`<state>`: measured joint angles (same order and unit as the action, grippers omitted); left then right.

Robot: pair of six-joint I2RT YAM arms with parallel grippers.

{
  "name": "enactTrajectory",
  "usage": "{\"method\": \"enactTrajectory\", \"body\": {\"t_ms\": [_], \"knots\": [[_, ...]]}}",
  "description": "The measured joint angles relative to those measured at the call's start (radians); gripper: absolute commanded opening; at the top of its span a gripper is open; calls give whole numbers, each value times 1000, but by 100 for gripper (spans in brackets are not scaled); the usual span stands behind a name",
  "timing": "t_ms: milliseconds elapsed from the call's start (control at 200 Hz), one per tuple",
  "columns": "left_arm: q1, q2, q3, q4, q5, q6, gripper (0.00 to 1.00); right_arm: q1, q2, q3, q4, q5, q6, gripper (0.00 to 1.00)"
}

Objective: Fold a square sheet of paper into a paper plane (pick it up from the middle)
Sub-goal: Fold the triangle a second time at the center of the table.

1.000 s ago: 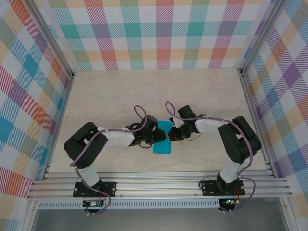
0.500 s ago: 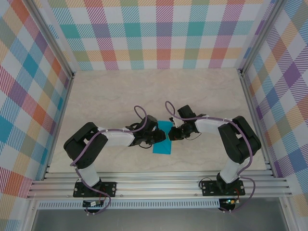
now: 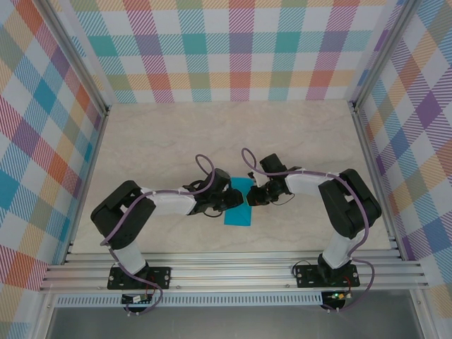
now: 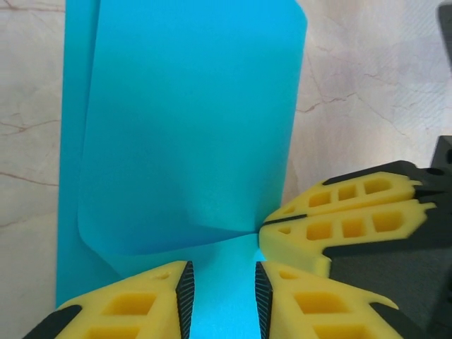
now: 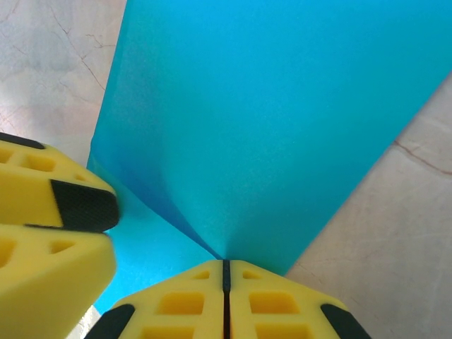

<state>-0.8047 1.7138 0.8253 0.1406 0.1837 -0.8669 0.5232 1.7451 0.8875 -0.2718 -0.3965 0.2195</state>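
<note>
— How far along can the folding be judged to be?

— Early. On the beige marble-patterned counter (image 3: pixel 155 141), the square sheet of thin teal-blue paper (image 3: pixel 239 215) is found just toward 6 o'clock from the counter's middle, between the two arms. From above it is seen as a narrow upright strip rather than a full square. In the left wrist view an upper layer is seen curving over a flat lower layer, of which a band is exposed at 9 o'clock. So one fold-over appears to have been begun, but the bend looks soft, not pressed into a crease.

— And the tools?

— The left tool (image 4: pixel 223 300) is placed at the sheet's 9 o'clock edge, its jaws parted, with blue paper seen in the gap; nothing is gripped by it. The right tool (image 5: pixel 226 286) is set at about 3 o'clock and is clenched, its jaws closed together on the edge of the upper layer. That layer is puckered and drawn up where it is pinched.

— What is left to be done?

— Most of it, by this judgement. The centre fold has to be flattened and creased, the corners brought in to form a sharp nose, and the wings folded down. No slanted fold or pointed tip can be made out on the sheet.
</note>
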Motion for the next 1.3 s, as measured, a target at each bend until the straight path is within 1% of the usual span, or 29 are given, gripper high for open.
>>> {"method": "enactTrajectory", "body": {"t_ms": [175,400,595,705,1100,1300], "knots": [[0,-44,-4,5,-5,4,33,0,0,0,-3,0,0,8],[0,-47,-4,38,10,4,31,0,3,3,-6,0,0,8],[0,-6,-6,100,44,-3,30,0,5,5,-7,0,0,8],[0,19,-10,107,51,-5,30,0,5,5,-7,0,0,8],[0,47,-45,125,35,-9,28,0,7,6,-8,0,0,8],[0,47,-64,152,31,-11,27,0,10,11,-8,0,0,11]]}}
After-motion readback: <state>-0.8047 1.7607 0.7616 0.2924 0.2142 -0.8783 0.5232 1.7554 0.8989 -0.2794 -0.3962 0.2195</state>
